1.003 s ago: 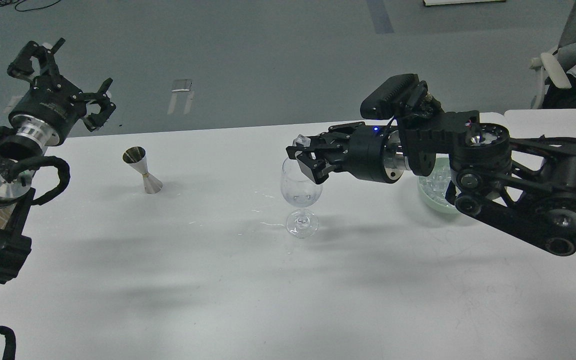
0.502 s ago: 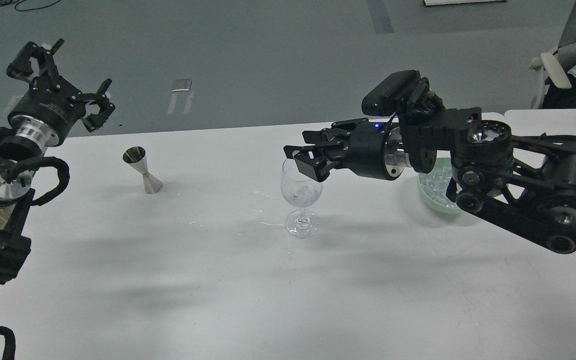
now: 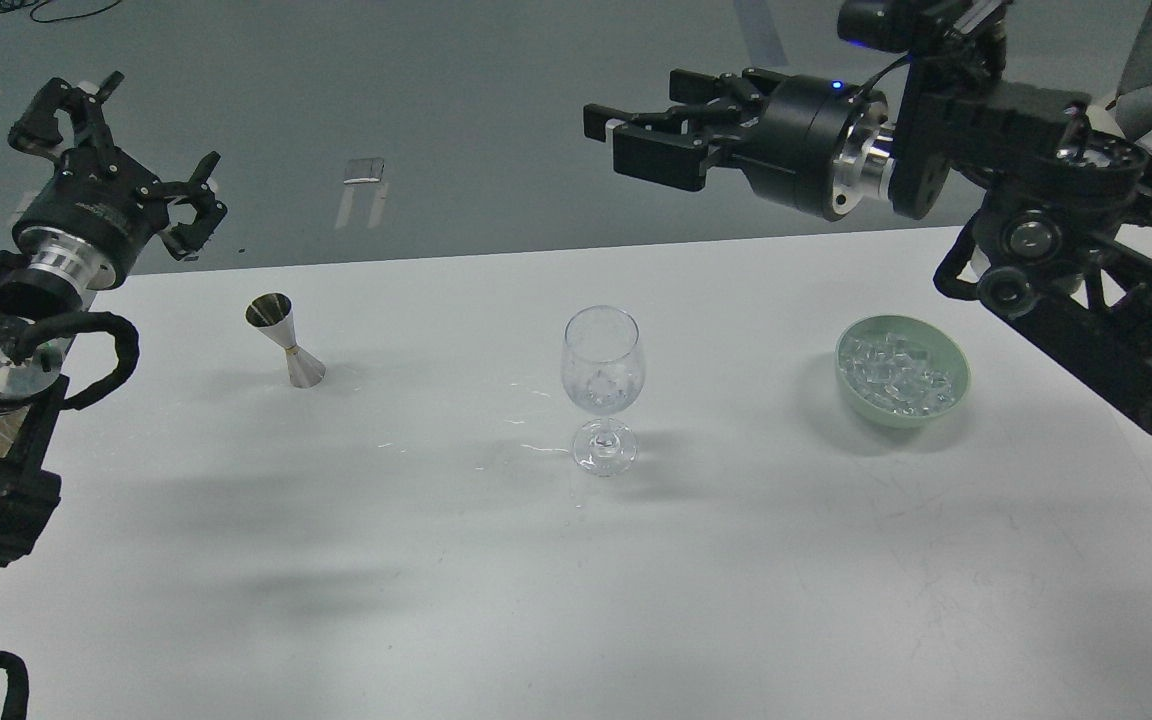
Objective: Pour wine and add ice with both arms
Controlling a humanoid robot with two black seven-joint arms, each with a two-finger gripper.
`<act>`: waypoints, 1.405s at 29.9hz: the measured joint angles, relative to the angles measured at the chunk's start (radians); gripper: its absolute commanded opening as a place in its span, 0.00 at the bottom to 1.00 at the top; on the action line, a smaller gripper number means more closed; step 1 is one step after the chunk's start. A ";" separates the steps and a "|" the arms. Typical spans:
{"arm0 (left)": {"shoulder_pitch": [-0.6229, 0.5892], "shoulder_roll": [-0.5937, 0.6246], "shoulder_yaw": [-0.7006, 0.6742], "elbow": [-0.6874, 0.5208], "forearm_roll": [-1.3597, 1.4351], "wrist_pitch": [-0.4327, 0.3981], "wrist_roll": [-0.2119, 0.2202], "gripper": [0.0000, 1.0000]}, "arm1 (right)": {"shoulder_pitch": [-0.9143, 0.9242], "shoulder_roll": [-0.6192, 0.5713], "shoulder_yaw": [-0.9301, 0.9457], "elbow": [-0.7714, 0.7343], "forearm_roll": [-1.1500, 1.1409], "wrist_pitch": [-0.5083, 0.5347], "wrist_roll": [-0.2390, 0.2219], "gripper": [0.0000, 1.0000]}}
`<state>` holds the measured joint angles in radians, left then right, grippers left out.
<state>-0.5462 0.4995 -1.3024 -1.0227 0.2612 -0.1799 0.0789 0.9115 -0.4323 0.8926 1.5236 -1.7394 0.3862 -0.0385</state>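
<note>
Right tool (image 3: 626, 135): black, fingers spread wide, holding nothing, raised above the worktop's far edge. Left tool (image 3: 116, 150): black, fingers splayed wide, empty, beyond the far left corner. Clear stemmed wine glass (image 3: 603, 385): upright at the centre of the white worktop (image 3: 436, 560), an ice cube (image 3: 608, 384) in its bowl. Pale green bowl (image 3: 946, 405): toward the right edge, heaped with clear ice cubes (image 3: 896, 370). Steel double-cone jigger (image 3: 286, 340): upright near the far left.

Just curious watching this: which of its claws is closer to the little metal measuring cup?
Left. The left gripper hangs up and left of the jigger; the right gripper is far off to its right, above the wine glass.
</note>
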 measured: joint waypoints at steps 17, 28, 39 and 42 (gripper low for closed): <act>-0.010 -0.017 0.000 0.061 0.013 -0.030 -0.011 0.97 | -0.060 0.117 0.469 -0.139 0.390 -0.008 -0.001 1.00; -0.049 -0.061 0.001 0.050 0.011 -0.124 -0.106 0.97 | 0.078 0.109 0.553 -0.542 1.029 0.003 0.000 1.00; -0.052 -0.079 0.004 0.054 0.012 -0.238 -0.139 0.97 | 0.018 0.109 0.557 -0.683 1.400 0.102 -0.011 1.00; -0.052 -0.080 0.004 0.065 0.007 -0.276 -0.149 0.97 | -0.014 0.125 0.562 -0.697 1.414 0.102 -0.009 1.00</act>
<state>-0.5983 0.4195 -1.2986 -0.9579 0.2683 -0.4559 -0.0702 0.8976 -0.3073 1.4544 0.8267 -0.3257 0.4886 -0.0471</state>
